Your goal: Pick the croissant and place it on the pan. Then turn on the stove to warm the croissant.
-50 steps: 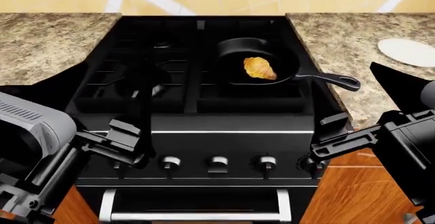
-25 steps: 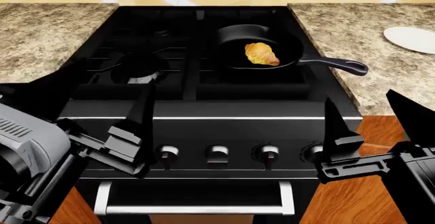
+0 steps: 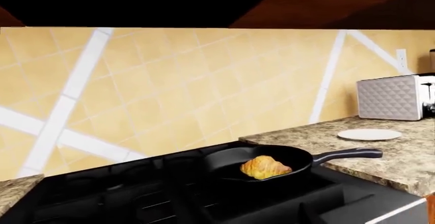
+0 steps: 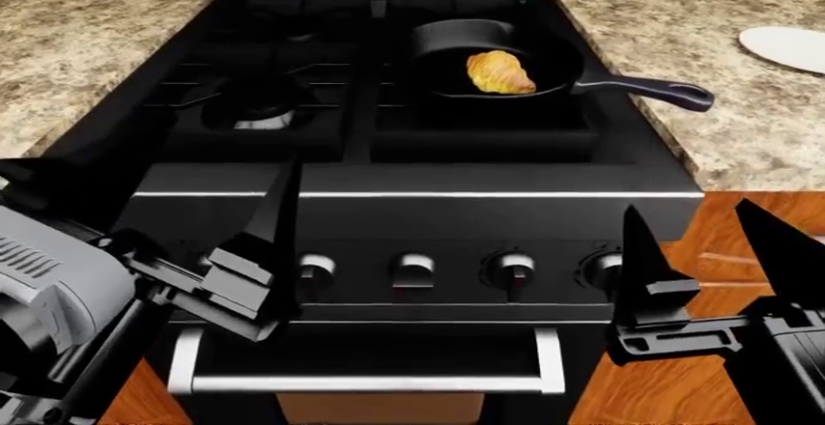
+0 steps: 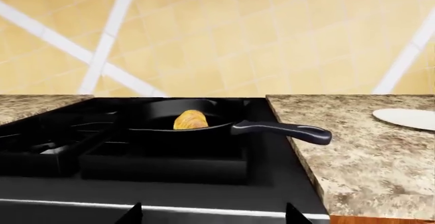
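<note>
Open right gripper point(image 4: 696, 241); croissant point(image 4: 500, 72) in pan point(image 4: 445, 43).

The head view is looking down over the stove point(image 4: 412, 155); both wrist views are facing low across it, sharing the pan point(image 3: 272, 165).

Yellow tiled backsplash point(image 3: 204, 91) crossed by white diagonal stripes. Speckled granite countertop point(image 4: 91, 53) on both sides, with a round white plate point(image 3: 370, 134) and a quilted silver toaster point(image 3: 390, 98) by the wall. Dark wooden cabinets point(image 3: 319, 0) overhead. Orange-brown wood cabinet fronts below.
</note>
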